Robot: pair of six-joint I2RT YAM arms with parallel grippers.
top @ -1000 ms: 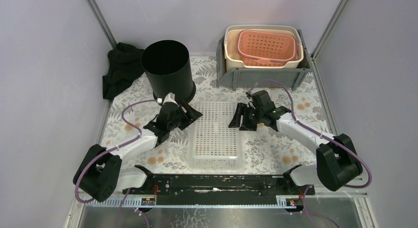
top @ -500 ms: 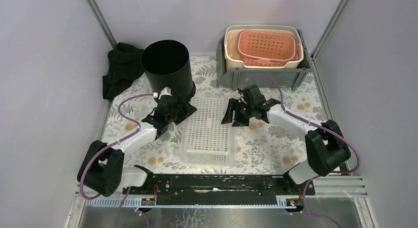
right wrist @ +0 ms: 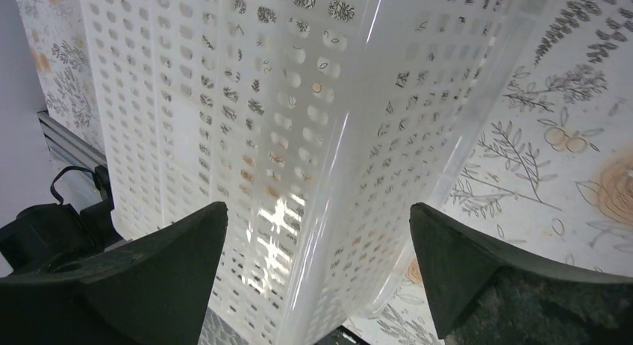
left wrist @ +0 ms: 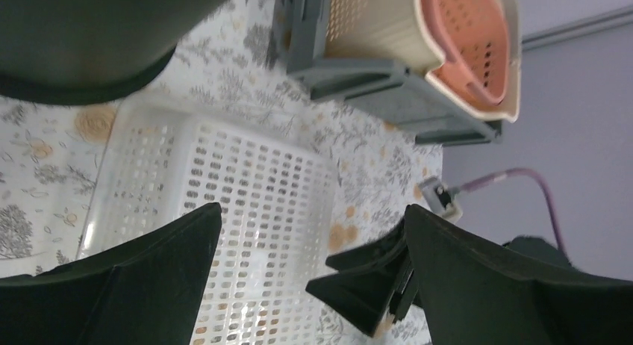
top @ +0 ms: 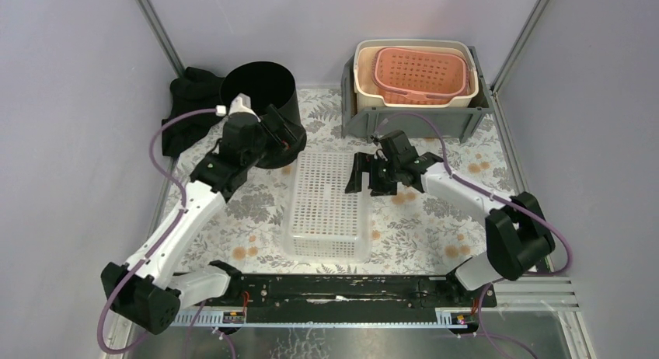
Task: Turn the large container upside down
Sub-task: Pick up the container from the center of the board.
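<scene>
POSE | I am reading the large container (top: 328, 203) as lying base up, rim down on the table (top: 435, 227), between both arms | AXIS | it is running near-to-far | left gripper (top: 273, 137) is hovering wide open and empty by the black bucket (top: 260, 87) | right gripper (top: 361, 176) is standing wide open and empty beside the container's right wall | REASON | I am judging the flip done, so neither needs a hold.
</scene>
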